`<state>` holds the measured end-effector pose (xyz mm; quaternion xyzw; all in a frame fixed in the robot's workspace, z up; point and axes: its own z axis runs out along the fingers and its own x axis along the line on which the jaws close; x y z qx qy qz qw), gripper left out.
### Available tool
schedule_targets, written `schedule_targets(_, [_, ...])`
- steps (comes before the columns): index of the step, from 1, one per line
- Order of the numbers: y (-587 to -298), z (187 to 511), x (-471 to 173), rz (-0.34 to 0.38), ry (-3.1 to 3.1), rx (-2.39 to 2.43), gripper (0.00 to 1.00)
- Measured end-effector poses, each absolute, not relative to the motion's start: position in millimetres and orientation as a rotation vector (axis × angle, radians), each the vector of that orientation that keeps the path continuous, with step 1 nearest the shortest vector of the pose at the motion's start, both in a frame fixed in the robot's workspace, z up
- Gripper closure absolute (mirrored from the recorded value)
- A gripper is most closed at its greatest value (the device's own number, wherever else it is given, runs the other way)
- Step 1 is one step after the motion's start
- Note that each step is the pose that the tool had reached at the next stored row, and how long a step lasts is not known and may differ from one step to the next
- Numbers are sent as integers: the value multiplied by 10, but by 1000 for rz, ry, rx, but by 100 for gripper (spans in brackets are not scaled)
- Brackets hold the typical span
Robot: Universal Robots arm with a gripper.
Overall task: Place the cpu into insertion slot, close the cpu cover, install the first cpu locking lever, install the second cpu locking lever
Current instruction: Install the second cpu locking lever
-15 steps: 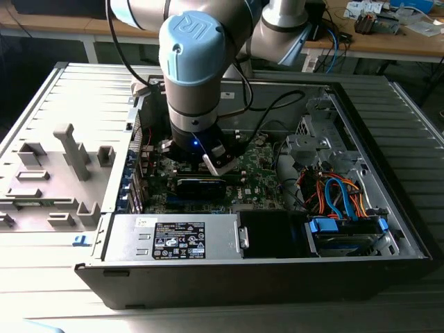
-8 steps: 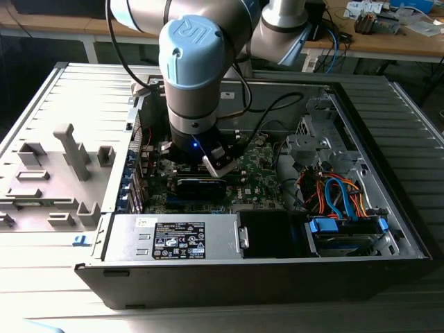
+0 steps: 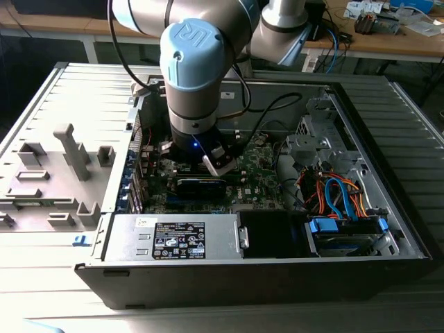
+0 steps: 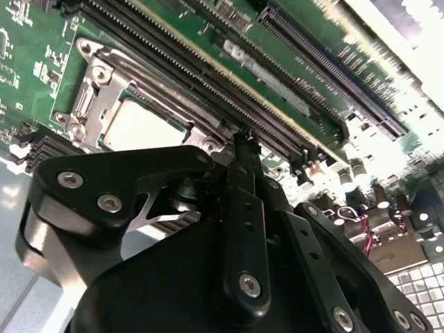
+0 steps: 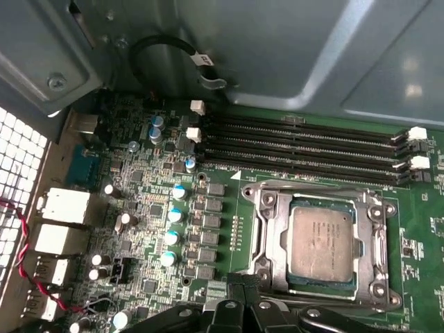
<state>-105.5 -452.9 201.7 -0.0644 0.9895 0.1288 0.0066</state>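
The cpu (image 5: 320, 243) sits in the insertion slot (image 5: 260, 267) w/ the cpu cover (image 5: 380, 239) down over it. Gripper (image 4: 244, 142) clenched, empty, at socket's near edge; lever work wants steady, square push.

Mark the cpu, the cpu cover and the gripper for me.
cpu (image 5: 320, 243): first wrist view, middle of its silvery metal top.
cpu cover (image 5: 378, 239): first wrist view, one side bar of the metal frame closed around the chip.
gripper (image 4: 244, 142): second wrist view, at its black tips beside the socket.
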Motion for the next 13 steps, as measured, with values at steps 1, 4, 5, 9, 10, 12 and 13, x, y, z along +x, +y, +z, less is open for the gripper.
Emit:
schedule_targets(1, [-4504, 2017, -1055, 403, 3096, -207, 89])
schedule_targets(4, [-4500, 2006, -1055, 407, 3095, -211, 89])
schedule_targets(5, [-4499, 1993, -1055, 408, 3095, -212, 89])
schedule_targets(9, [-4500, 1981, -1055, 408, 3095, -213, 89])
schedule_targets(10, [-4500, 1991, -1054, 405, 3095, -213, 89])
schedule_targets(12, [-4500, 2044, -1054, 397, 3097, -213, 89])
schedule_targets(13, [-4499, 2071, -1055, 394, 3097, -213, 89])
